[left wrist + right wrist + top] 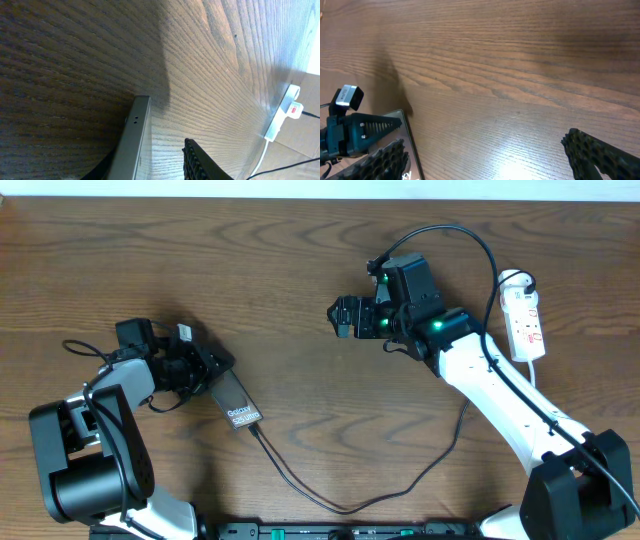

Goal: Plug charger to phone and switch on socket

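Note:
The phone (238, 402) lies tilted at the left middle of the table, its "Galaxy" lettering towards the front. The thin black charger (340, 505) runs from the phone's near end in a loop to the right. My left gripper (205, 367) straddles the phone's far end. In the left wrist view its jaws (150, 160) are open: the phone's edge (136, 140) stands by one finger, and a gap separates it from the other finger (197, 162). My right gripper (345, 315) hovers wide open over bare wood (490, 160). The socket (525, 315) lies at the right.
The socket's white strip (285, 112) shows a red switch mark in the left wrist view. A thick black arm cable (470, 240) arches over the right arm. In the right wrist view the phone's corner (406, 137) and the left gripper's finger (370, 129) appear at the lower left.

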Robot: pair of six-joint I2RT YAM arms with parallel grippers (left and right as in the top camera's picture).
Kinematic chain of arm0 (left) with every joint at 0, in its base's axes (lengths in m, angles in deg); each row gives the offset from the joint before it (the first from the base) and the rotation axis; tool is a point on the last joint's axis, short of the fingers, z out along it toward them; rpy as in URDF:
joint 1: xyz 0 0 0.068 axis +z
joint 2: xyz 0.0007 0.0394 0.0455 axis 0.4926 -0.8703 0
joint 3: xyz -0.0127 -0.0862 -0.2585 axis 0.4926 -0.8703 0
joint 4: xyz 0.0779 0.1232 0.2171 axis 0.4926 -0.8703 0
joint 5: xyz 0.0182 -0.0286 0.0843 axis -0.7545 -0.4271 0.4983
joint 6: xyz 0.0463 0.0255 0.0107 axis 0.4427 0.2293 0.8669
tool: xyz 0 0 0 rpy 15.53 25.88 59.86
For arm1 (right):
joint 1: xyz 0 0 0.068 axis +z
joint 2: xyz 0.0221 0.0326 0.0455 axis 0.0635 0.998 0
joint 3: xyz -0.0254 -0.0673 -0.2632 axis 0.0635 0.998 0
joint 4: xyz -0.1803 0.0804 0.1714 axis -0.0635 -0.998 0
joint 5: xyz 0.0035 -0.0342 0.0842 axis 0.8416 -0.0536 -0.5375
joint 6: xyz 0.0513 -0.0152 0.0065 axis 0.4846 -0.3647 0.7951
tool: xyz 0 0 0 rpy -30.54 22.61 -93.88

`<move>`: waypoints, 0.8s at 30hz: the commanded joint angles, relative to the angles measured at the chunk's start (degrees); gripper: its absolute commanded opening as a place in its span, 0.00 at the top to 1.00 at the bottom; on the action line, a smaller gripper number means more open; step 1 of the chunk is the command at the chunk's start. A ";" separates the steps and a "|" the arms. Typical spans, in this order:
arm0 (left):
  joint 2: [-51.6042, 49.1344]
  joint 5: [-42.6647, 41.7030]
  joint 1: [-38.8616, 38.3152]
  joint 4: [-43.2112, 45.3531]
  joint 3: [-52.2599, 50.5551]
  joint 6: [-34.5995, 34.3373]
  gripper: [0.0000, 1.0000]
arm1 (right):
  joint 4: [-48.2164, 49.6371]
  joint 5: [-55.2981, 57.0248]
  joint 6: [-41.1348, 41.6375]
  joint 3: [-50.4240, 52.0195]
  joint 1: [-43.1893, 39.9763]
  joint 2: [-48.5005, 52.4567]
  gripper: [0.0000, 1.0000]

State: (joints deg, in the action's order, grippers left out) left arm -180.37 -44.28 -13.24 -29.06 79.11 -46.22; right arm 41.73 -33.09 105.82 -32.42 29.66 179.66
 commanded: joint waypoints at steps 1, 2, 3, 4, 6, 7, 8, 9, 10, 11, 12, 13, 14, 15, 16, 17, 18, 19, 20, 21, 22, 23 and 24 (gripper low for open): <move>-0.98 4.52 -0.09 -1.53 -1.75 0.74 0.65 | -0.02 0.39 -0.83 -0.17 -0.22 -0.70 0.01; -0.98 4.52 -0.09 -1.68 -1.75 0.74 0.63 | -0.02 0.39 -0.83 -0.17 -0.22 -0.70 0.01; -0.98 4.57 -0.09 -1.90 -1.75 0.72 0.62 | -0.02 0.39 -0.83 -0.17 -0.22 -0.70 0.01; -0.98 4.66 -0.09 -1.99 -1.75 0.72 0.61 | -0.02 0.39 -0.83 -0.17 -0.22 -0.70 0.01; -0.98 5.55 -0.09 -2.47 -1.75 0.70 0.58 | -0.02 0.39 -0.83 -0.17 -0.22 -0.70 0.01; -0.98 6.16 -0.09 -2.84 -1.75 0.72 0.58 | -0.02 0.42 -0.83 -0.17 -0.22 -0.70 0.01; -0.98 6.51 -0.09 -3.17 -1.75 0.72 0.58 | 0.00 0.39 -0.83 -0.17 -0.22 -0.70 0.01; -0.98 7.13 -0.09 -3.63 -1.75 0.70 0.58 | -0.02 0.39 -0.83 -0.17 -0.22 -0.70 0.01; -0.98 7.48 -0.09 -3.93 -1.75 0.72 0.57 | -0.02 0.39 -0.83 -0.17 -0.22 -0.70 0.01; -0.98 7.54 -0.09 -4.31 -1.75 0.72 0.57 | -0.04 0.39 -0.83 -0.17 -0.22 -0.70 0.01; -0.98 7.56 -0.09 -4.66 -1.75 0.72 0.57 | -0.04 0.37 -0.83 -0.17 -0.22 -0.70 0.01; -0.98 7.58 -0.09 -4.79 -1.75 0.72 0.57 | -0.04 0.39 -0.83 -0.17 -0.22 -0.70 0.01; -0.98 7.56 -0.09 -4.90 -1.75 0.72 0.57 | -0.02 0.39 -0.83 -0.17 -0.22 -0.70 0.01; -0.98 7.58 -0.09 -4.92 -1.75 0.72 0.52 | -0.02 0.39 -0.83 -0.17 -0.22 -0.70 0.01; -0.98 7.69 -0.09 -4.94 -1.75 0.72 0.50 | -0.02 0.39 -0.83 -0.17 -0.22 -0.70 0.01; -0.98 7.74 -0.09 -4.98 -1.75 0.72 0.48 | -0.02 0.39 -0.83 -0.17 -0.22 -0.70 0.01; -0.98 7.78 -0.09 -5.11 -1.75 0.72 0.46 | -0.02 0.39 -0.83 -0.17 -0.22 -0.70 0.01; -0.98 8.04 -0.09 -5.27 -1.75 0.72 0.45 | -0.04 0.37 -0.83 -0.17 -0.22 -0.70 0.01; -0.98 8.48 -0.09 -5.55 -1.75 0.70 0.44 | -0.02 0.37 -0.83 -0.17 -0.22 -0.70 0.01; -0.98 8.83 -0.09 -5.88 -1.75 0.72 0.43 | -0.04 0.39 -0.83 -0.17 -0.22 -0.70 0.01; -0.98 9.01 -0.09 -6.10 -1.75 0.72 0.43 | -0.02 0.39 -0.83 -0.17 -0.22 -0.70 0.01; -0.98 8.98 -0.09 -6.23 -1.75 0.72 0.43 | -0.02 0.39 -0.83 -0.17 -0.22 -0.70 0.01; -0.98 8.98 -0.09 -6.38 -1.75 0.70 0.42 | -0.02 0.39 -0.83 -0.17 -0.22 -0.70 0.01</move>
State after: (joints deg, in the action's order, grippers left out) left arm -178.95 -45.13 -13.28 -33.61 79.35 -46.07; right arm 41.73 -33.09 105.82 -32.42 29.66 179.66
